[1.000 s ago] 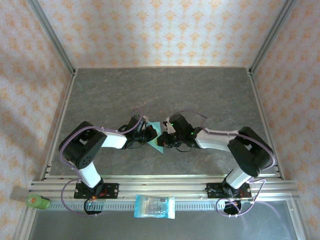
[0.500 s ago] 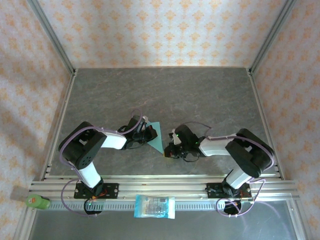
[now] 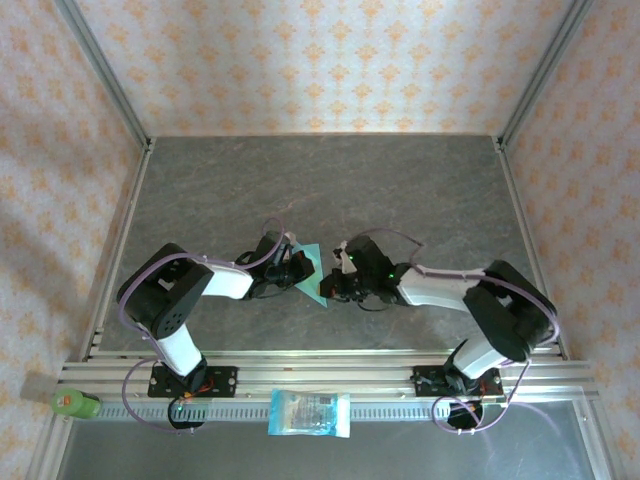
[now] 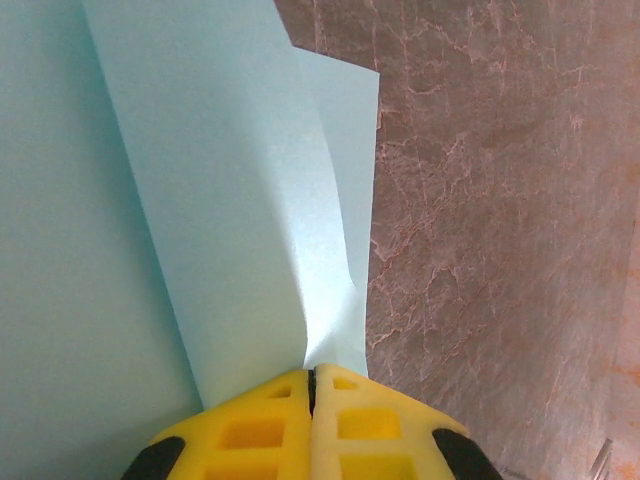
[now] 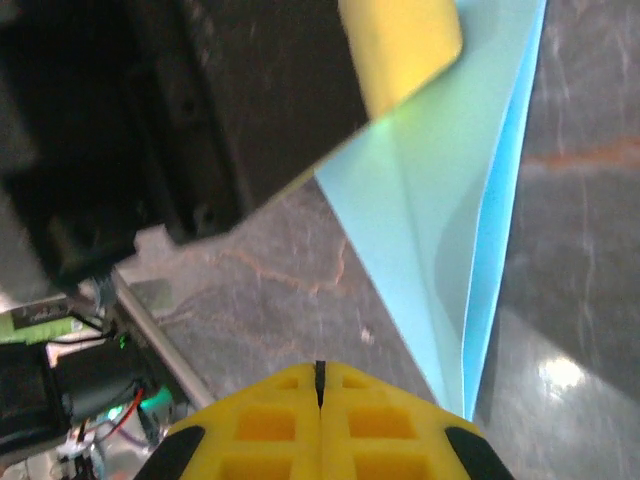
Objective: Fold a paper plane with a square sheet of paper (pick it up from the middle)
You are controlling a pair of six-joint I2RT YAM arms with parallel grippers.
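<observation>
The square sheet of paper [image 3: 313, 278], light teal and folded into a pointed shape with creased layers, lies on the table's near middle between my two grippers. My left gripper [image 3: 298, 268] is shut on its left edge. In the left wrist view the paper [image 4: 200, 200] runs out of the closed yellow jaws of the left gripper [image 4: 312, 375], a crease ending at their seam. My right gripper [image 3: 330, 287] is shut and holds nothing. Its tips [image 5: 320, 370] sit just beside the narrow end of the paper [image 5: 440, 220]. One of the left gripper's fingers [image 5: 400, 40] rests against the sheet.
The grey marbled table [image 3: 330, 190] is walled at the back and both sides. A metal rail [image 3: 320, 375] crosses the near edge. A blue-and-white packet [image 3: 310, 412] lies in front of it, and a green object [image 3: 75, 403] sits at the far left.
My right gripper drew back toward the near edge, away from the paper, then came in beside it again. The left gripper and the paper stayed put.
</observation>
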